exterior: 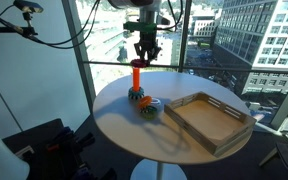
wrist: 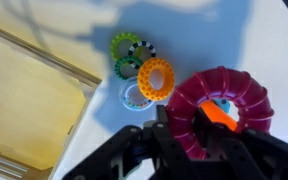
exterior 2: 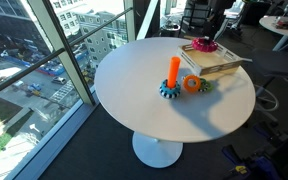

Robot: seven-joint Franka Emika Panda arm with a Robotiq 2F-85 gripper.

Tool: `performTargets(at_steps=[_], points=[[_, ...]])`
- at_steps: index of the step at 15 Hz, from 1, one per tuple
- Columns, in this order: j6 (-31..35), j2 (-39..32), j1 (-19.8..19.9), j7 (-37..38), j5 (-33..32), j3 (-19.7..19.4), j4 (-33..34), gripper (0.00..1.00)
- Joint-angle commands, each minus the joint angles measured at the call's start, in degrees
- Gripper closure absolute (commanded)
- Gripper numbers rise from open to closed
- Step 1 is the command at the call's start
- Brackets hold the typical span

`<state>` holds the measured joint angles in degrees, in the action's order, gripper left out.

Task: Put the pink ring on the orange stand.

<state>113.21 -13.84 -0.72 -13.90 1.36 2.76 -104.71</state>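
Checking in: what can't you make out from there?

Plenty. In the wrist view the gripper (wrist: 189, 142) is a dark mass cut off by the bottom edge, and I can't separate its fingers cleanly. The stand (wrist: 219, 116) shows only as an orange patch through the hole of the pink ring (wrist: 234, 85), which covers the rest of the peg. The tray (wrist: 24, 100) runs off the left edge.

And the exterior views?

In an exterior view the gripper (exterior: 146, 50) seems to hang right above the stand (exterior: 137, 75), but the ring there is dark and small. In an exterior view the pink ring (exterior 2: 204, 45) is a small blob overlapping the tray (exterior 2: 229, 68), and the gripper blurs into the dark background.

How are the jaws?

Narrowed onto the near rim of the pink ring, as far as I can see. I have it gripped in the air, off to one side of the peg top and well above the base (exterior 2: 170, 90). I can't tell whether it touches the peg.

Anything else on the table (exterior: 114, 125)?

Loose rings (wrist: 139, 72) lie clustered just beside the base, between it and the tray.
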Motion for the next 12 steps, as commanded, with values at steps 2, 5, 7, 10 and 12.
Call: performTargets(at_steps=[2, 5, 7, 10, 12], points=[[-0.2, 0.0, 0.0, 0.0, 0.0, 0.1, 0.2, 0.70], [-0.2, 0.0, 0.0, 0.0, 0.0, 0.1, 0.2, 0.70], [-0.3, -0.2, 0.0, -0.2, 0.0, 0.1, 0.4, 0.90], [-0.7, -0.6, -0.2, -0.5, 0.0, 0.4, 1.2, 0.90], [-0.9, -0.7, -0.7, 0.1, -0.6, 0.5, 1.6, 0.90]])
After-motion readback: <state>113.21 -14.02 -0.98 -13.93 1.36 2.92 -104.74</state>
